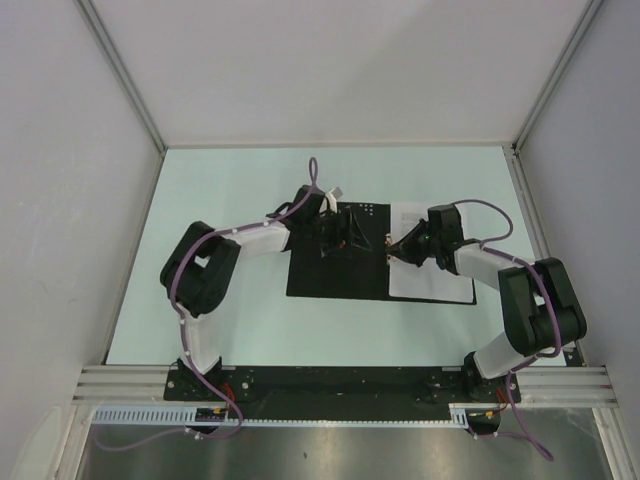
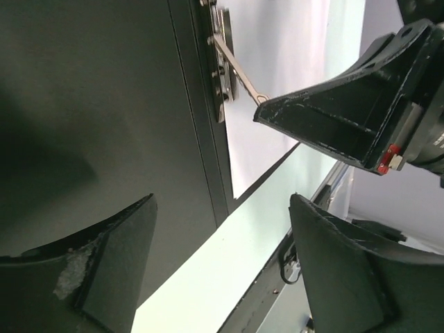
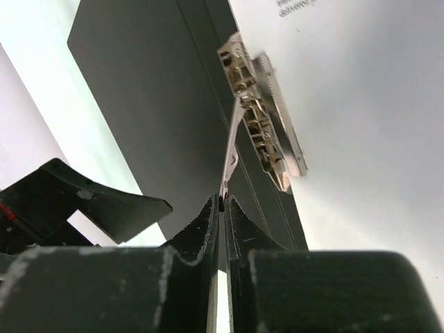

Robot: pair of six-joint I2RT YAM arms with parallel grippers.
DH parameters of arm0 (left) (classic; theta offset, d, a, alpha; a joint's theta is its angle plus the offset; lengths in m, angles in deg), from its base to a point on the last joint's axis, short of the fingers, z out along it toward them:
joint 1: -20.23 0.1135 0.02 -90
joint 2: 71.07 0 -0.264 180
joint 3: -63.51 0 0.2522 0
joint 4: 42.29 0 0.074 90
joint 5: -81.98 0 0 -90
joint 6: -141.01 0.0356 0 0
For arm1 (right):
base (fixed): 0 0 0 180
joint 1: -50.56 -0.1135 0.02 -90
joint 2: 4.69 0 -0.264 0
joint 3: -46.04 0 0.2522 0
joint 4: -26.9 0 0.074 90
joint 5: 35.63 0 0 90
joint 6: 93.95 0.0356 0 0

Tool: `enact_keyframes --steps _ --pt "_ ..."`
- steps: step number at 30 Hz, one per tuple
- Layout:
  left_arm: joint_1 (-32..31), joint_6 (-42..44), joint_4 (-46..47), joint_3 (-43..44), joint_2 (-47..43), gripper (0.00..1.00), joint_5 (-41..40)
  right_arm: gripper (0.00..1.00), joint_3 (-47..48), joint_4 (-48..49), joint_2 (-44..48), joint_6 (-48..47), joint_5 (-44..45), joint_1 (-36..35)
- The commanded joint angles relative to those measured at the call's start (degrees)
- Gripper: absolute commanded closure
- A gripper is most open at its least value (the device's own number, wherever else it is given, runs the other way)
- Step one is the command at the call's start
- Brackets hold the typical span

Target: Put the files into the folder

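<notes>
Right fingers [image 3: 200,232] tight on clip lever [image 3: 232,147], left fingers [image 2: 111,267] apart; folder [image 1: 320,275] on pale table [image 1: 240,330], grey walls [image 1: 330,70].

Not much was legible from my end. On the thin white paper sheet [image 3: 361,104], rt wrist view, I caught a scrap of small black print [image 3: 300,5] at the top edge, cut off by the frame. It looked like "delivered", but I couldn't confirm. In the top view any txt on that sheet was too small to read. The flat black opened folder [image 1: 330,275] carried a cluster of tiny pale dots [image 1: 366,209] near its far edge, with no chars I could make out.
</notes>
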Motion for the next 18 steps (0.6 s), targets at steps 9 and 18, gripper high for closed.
enact_keyframes --steps 9,18 --pt "-1.4 -8.6 8.5 -3.2 5.2 0.27 -6.6 1.00 -7.9 0.7 -4.5 -12.4 -2.6 4.9" --pt "2.8 -4.9 4.7 -6.8 4.2 0.24 -9.9 1.00 -11.3 1.9 -4.7 -12.0 1.9 3.8"
